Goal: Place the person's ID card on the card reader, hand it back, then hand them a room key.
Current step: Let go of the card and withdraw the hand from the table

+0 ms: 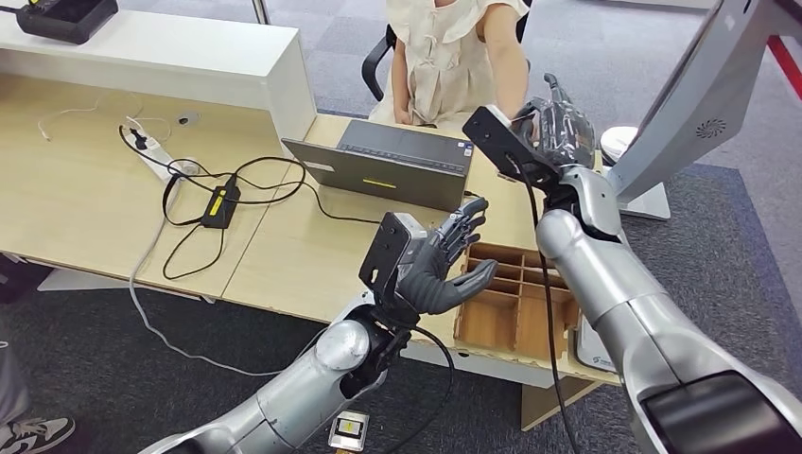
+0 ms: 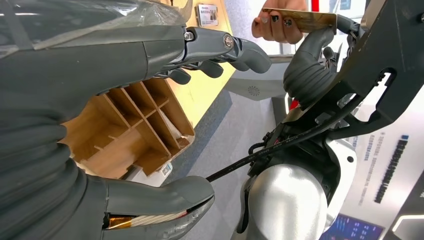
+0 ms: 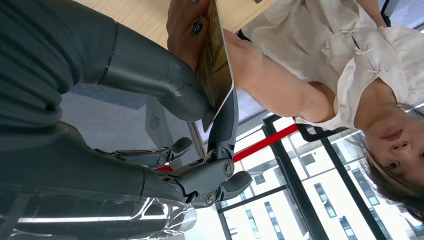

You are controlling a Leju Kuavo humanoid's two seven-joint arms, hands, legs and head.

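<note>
Reaching up over the far right edge of the desk, the right hand pinched a card between its thumb and a dark finger, while the person's hand gripped the same card from the other side. So the card was in the air between them, above the desk edge and close to the seated person, and both hands were touching it at once. I cannot tell from these views whether this card was the ID card or a room key, and I also cannot say which side was giving and which was receiving; I judge only that a handover step was in hand. The left hand was held spread and empty, palm turned up, just above the wooden divider tray at the near right corner of the desk. An open laptop lay near the far edge, and a power strip with black cables lay toward the left part. If the robot was receiving, the next move would call for a firm pinch until the person lets go; if it was giving, it should loosen the fingers only once the person holds the card securely, otherwise the card could drop.
</note>
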